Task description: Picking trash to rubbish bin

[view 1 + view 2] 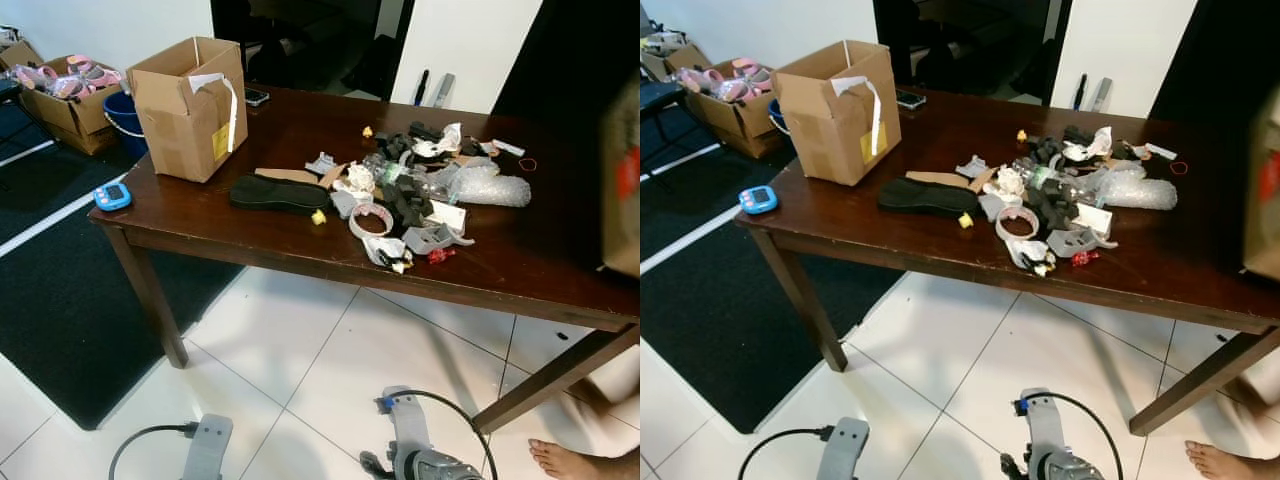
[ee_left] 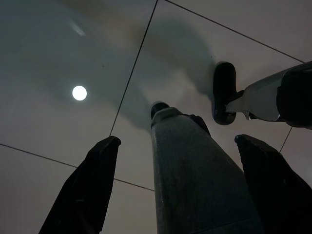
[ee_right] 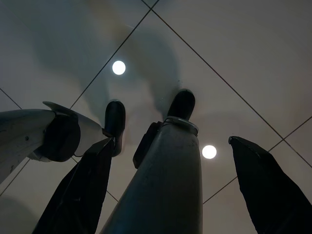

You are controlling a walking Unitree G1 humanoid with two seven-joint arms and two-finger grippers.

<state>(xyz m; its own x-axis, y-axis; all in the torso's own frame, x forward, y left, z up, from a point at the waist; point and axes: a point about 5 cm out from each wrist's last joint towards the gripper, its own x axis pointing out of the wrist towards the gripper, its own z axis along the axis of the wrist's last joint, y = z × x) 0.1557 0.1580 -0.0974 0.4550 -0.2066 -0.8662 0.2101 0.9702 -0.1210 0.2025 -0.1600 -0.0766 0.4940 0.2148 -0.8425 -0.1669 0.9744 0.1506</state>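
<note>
Both tools hang idle over floor tiles: left tool (image 2: 170, 190) spread, right tool (image 3: 170, 190) spread, nothing held. Trash pile (image 1: 415, 190) sits on table (image 1: 560, 265), well apart from us. Risk we see: small scraps (loosely tangled) dragging neighbours off edge during pick.

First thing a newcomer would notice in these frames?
The heap of trash spread over the middle and right of the dark wooden table, with a black shoe insole lying at its left edge. Next, the open cardboard box standing on the table's left end. Both arms hang low over the white tiled floor, left gripper and right gripper open.
</note>
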